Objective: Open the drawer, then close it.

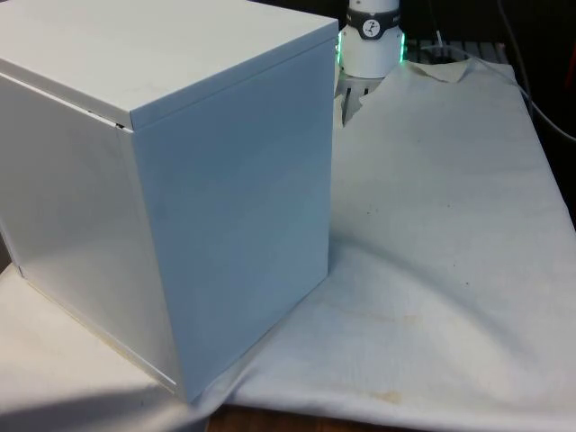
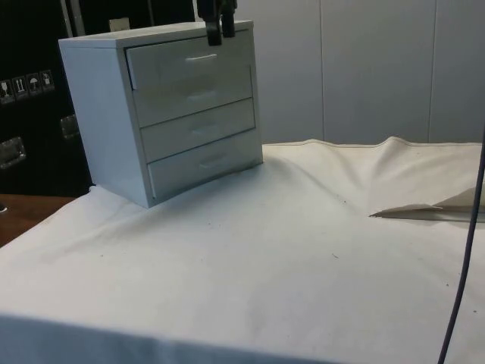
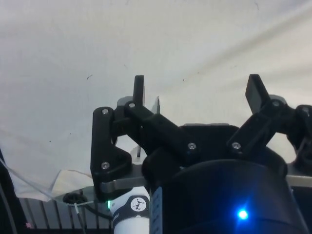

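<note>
drawer chest: handling and grip notes

small white four-drawer chest of painted board or laminate [image 2: 163, 114], standing at one end of the table on the white cloth [image 2: 303, 250]; in the front view turned with its plain back and side to the camera [image 1: 180, 198]. likely rigid and fairly heavy for its size, yet free-standing on loose cloth, so apt to slide or drag the fabric under a hard pull. smooth, probably slippery faces; no grip there.

top drawer [image 2: 189, 64] seemingly a touch proud of the frame at its upper edge; hard to tell for certain. slim white bar handle [image 2: 201, 57] on it, low-profile, same colour as the front. best taken by that handle, pinched or hooked from above, pulled straight out and level.

black two-finger gripper [image 2: 216, 30] hanging over the cloth, out in front of the chest. in the wrist view fingers [image 3: 139, 90] spread well apart, nothing between them.

cloth wrinkled, lightly stained, raised in a fold toward the far side. white wall panels and dark cabinets behind in the side view.
</note>
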### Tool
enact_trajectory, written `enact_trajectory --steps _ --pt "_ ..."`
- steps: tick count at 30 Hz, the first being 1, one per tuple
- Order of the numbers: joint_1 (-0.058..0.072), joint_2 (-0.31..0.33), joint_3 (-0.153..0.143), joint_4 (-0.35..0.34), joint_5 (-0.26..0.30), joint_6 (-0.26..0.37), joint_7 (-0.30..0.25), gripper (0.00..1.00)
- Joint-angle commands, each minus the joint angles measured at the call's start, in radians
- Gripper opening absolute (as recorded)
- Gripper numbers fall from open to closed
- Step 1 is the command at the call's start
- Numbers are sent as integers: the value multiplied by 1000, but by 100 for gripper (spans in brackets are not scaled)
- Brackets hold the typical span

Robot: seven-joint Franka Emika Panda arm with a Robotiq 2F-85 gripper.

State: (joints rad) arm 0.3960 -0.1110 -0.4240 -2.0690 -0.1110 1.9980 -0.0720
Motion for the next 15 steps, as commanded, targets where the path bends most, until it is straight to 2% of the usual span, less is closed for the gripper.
enact_trajectory --steps 1,5,6,8,13,14,15 --pt "-1 -8 -1 -10 0 13 -12 100" --pt "-1 -12 -8 -12 2 17 -56 100" --pt "-1 -6 -7 -5 0 4 -43 100" --pt "-1 -13 -12 -11 3 20 -83 100" --pt "-1 -14 -20 -10 6 28 -127 100" --pt "-1 -8 -18 -5 3 17 -115 100" --pt "-1 -14 -21 -10 6 30 -135 100"
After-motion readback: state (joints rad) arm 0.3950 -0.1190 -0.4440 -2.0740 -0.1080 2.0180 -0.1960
